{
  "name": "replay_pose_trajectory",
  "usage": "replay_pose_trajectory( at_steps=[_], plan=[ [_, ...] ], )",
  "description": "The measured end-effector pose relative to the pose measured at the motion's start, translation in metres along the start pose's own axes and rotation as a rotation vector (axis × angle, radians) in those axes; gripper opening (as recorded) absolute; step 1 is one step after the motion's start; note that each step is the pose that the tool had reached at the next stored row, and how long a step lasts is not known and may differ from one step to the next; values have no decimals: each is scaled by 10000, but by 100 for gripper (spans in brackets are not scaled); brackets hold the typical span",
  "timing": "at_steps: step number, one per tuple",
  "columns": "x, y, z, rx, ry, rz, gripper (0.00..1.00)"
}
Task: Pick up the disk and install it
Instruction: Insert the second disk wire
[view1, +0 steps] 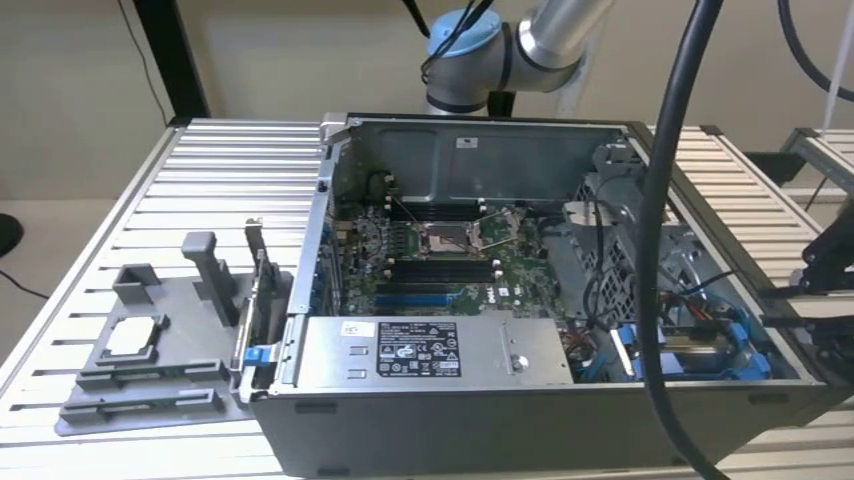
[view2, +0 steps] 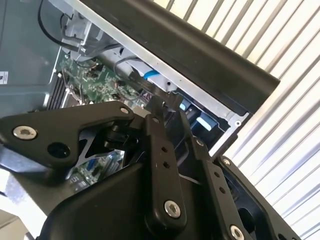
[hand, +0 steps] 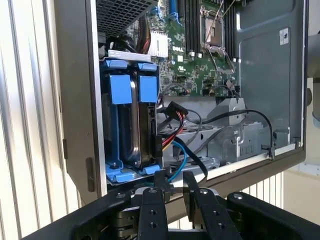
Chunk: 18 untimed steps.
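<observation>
Black linkage bars of your gripper (hand: 173, 181) are filling the near edge of both wrist views, and its jaws are standing slightly apart with nothing between them, the fingertips (view2: 172, 102) hanging just outside the open computer case (view1: 534, 395). Beyond them in the first wrist view, the disk (hand: 134, 127) is sitting on edge in the blue drive bay (hand: 131, 87) at the corner of the case, its blue carrier tabs facing you and a bundle of cables (hand: 177, 122) plugged in just beside it. Farther in, you are looking at the green motherboard (hand: 200, 50) with its processor socket (view1: 443, 238). From the exterior view, the case is lying open on the slatted bench (view1: 200, 180), the grey power-supply box (view1: 414, 350) is sitting along its near wall, and a grey parts tray (view1: 147, 350) is resting at the exterior view's left.
</observation>
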<state>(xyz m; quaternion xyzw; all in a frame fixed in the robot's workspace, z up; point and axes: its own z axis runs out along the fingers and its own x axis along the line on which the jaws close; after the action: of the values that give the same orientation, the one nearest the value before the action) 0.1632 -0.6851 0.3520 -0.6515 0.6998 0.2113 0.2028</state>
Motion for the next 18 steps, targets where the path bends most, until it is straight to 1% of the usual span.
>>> replay_pose_trajectory(
  at_steps=[3,7,8,10,12,18],
  plan=[
    [23,-7,-3,0,0,2,100],
    [103,-14,-40,-2,0,1,100],
    [117,-15,-39,-2,0,1,100],
    [137,-16,-13,-2,-2,1,100],
    [140,-16,-1,-2,0,1,100],
    [121,-14,1,-11,0,9,100]
  ],
)
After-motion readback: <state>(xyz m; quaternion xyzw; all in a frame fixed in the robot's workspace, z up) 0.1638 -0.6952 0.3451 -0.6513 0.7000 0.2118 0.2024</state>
